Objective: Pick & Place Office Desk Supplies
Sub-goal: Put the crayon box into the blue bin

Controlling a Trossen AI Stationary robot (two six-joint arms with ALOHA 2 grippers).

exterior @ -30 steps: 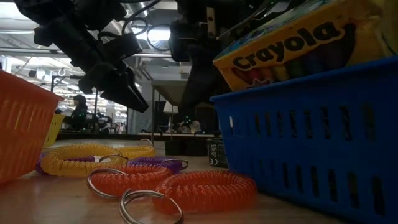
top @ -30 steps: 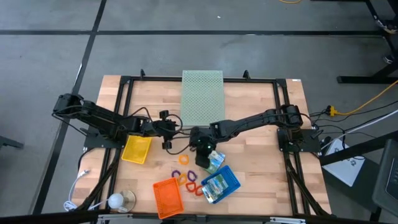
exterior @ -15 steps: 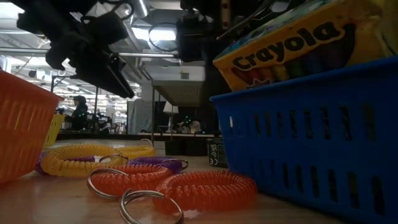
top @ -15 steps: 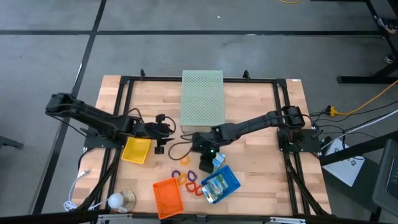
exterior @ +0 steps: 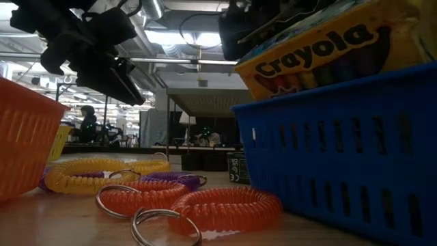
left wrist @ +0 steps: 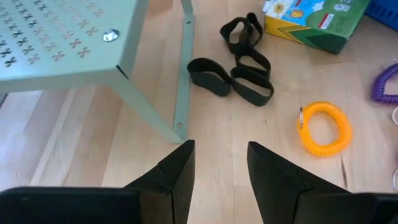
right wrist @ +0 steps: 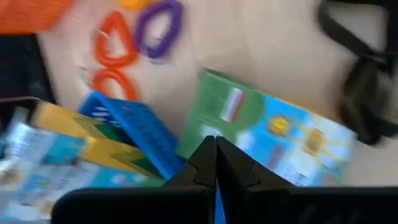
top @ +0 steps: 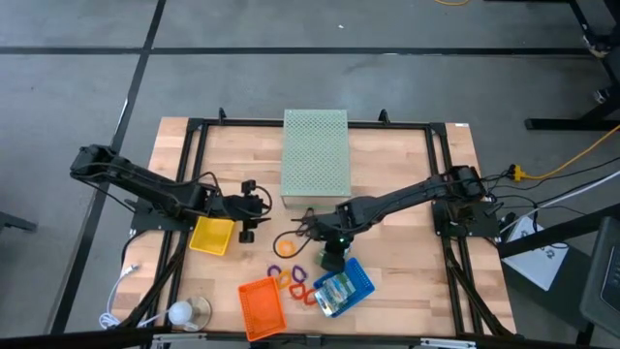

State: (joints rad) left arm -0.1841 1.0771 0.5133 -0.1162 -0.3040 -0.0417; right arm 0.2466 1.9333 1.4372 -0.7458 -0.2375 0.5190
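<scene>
presently noted: left gripper [top: 248,215] poised above the wooden table [top: 407,165], between the yellow tray [top: 212,234] and the pale green perforated box [top: 315,152], fingers [left wrist: 177,168] parted with a clear gap and nothing between them. seen past those fingers in the left wrist view: black loop pieces [left wrist: 239,59] lying clustered on the wood just beside the box leg, an orange-yellow coil ring [left wrist: 324,127] near them, a green-blue printed packet [left wrist: 309,18] beyond, touching or nearly touching the far loops.

right gripper [top: 332,254] down at the far edge of the blue tray [top: 356,280], over a printed packet [right wrist: 280,134] resting on the table against that tray. fingertips [right wrist: 214,152] pressed together in the right wrist view, no gap visible; whether the packet edge is caught between them: cannot tell. also visible there: red coil rings [right wrist: 111,59], a purple coil ring [right wrist: 161,28], both on bare wood just left of the blue tray, and further packets [right wrist: 56,155] lying inside it.

from above: orange tray [top: 261,306] at the near edge, left of the blue tray, coil rings [top: 295,283] scattered between the two. low view: crayon box [exterior: 321,48] standing above the blue tray rim, red and yellow coil rings [exterior: 184,198] on the wood in front. round white object [top: 181,312] at the near left corner.
</scene>
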